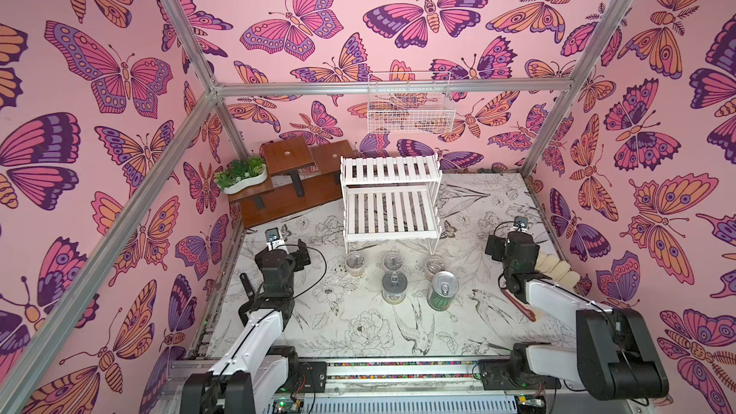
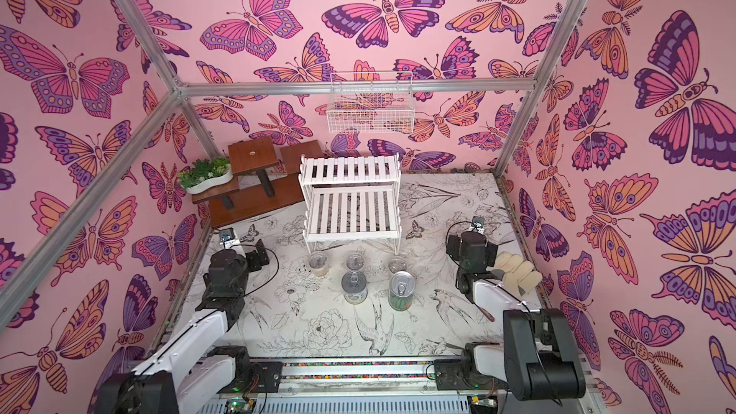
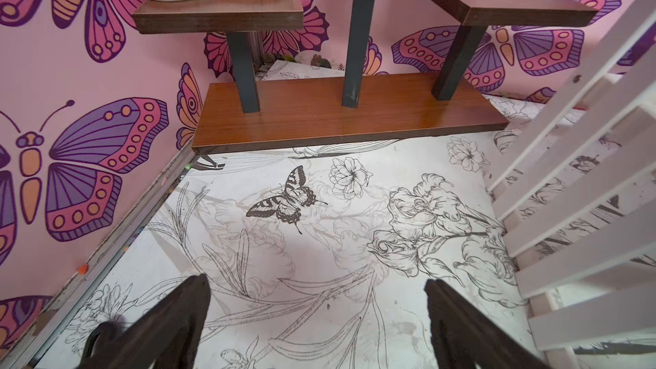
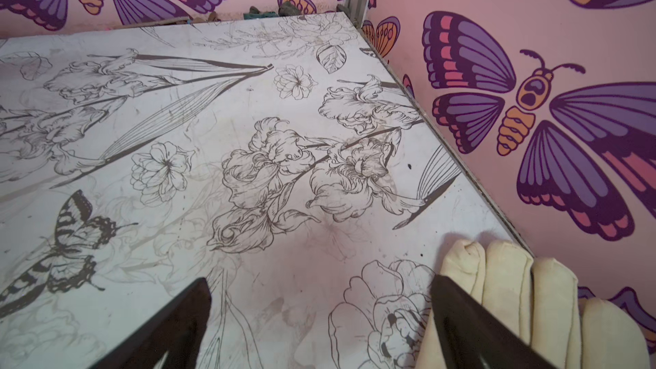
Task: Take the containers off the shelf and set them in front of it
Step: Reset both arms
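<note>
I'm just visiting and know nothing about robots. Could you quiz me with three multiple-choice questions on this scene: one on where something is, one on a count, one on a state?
1. Where do the white-green can and the watermelon can stand, relative to the white shelf?
A. On its top tier
B. On its lower tier
C. On the table in front of it

2. How many small clear cups are there?
A. Two
B. Three
C. Five

3. The left gripper is:
A. Open and empty
B. Shut on a cup
C. Shut on a can

Answers:
1 C: both cans stand on the table, on the robot's side of the shelf.
2 B: three cups stand in a row between shelf and cans.
3 A: its wrist view shows the jaws wide apart, with only table between them.
</note>
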Action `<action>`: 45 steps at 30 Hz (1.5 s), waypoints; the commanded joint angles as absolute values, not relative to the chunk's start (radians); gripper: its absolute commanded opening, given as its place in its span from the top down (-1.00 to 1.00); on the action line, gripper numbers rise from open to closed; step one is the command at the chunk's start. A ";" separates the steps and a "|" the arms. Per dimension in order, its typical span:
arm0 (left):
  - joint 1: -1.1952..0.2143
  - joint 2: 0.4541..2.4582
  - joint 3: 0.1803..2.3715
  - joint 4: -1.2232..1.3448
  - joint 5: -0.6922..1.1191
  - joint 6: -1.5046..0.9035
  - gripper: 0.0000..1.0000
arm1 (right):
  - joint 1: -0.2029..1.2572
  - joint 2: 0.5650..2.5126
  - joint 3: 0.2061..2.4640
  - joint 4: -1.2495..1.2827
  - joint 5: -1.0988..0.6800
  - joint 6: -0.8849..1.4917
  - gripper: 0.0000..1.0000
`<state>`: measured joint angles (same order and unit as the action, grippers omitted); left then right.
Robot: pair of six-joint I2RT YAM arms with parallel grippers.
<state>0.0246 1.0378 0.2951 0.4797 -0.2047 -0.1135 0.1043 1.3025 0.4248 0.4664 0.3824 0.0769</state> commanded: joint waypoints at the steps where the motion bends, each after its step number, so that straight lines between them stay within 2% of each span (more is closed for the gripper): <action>1: 0.043 1.139 0.272 0.695 -0.143 -0.126 -0.99 | 0.099 1.338 0.424 0.585 0.389 0.033 -0.99; 6: 0.048 1.329 0.285 0.828 -0.114 -0.125 -0.99 | 0.097 1.373 0.388 0.711 0.372 -0.020 -0.99; 8: 0.050 1.339 0.318 0.764 -0.112 -0.108 -0.99 | 0.096 1.404 0.372 0.774 0.378 -0.026 -0.99; 10: 0.057 1.388 0.319 0.807 -0.108 -0.111 -0.99 | 0.096 1.441 0.362 0.835 0.366 -0.036 -0.99; 16: 0.058 1.519 0.319 0.910 -0.140 -0.124 -0.99 | 0.068 1.452 0.358 0.846 0.307 -0.017 -0.99; 19: 0.058 1.535 0.321 0.924 -0.131 -0.121 -0.99 | 0.058 1.552 0.302 1.084 0.249 -0.045 -0.99; 21: 0.058 1.531 0.353 0.914 -0.133 -0.120 -0.99 | 0.063 1.482 0.309 0.952 0.264 -0.035 -0.98; 25: 0.058 1.535 0.357 0.913 -0.135 -0.119 -0.99 | 0.061 1.524 0.319 0.989 0.384 0.013 -0.98; 29: 0.058 1.534 0.363 0.901 -0.132 -0.117 -0.99 | 0.058 1.495 0.349 0.885 0.372 0.022 -0.99; 45: 0.058 1.534 0.373 0.882 -0.118 -0.105 -1.00 | 0.046 1.503 0.367 0.870 0.360 0.029 -0.98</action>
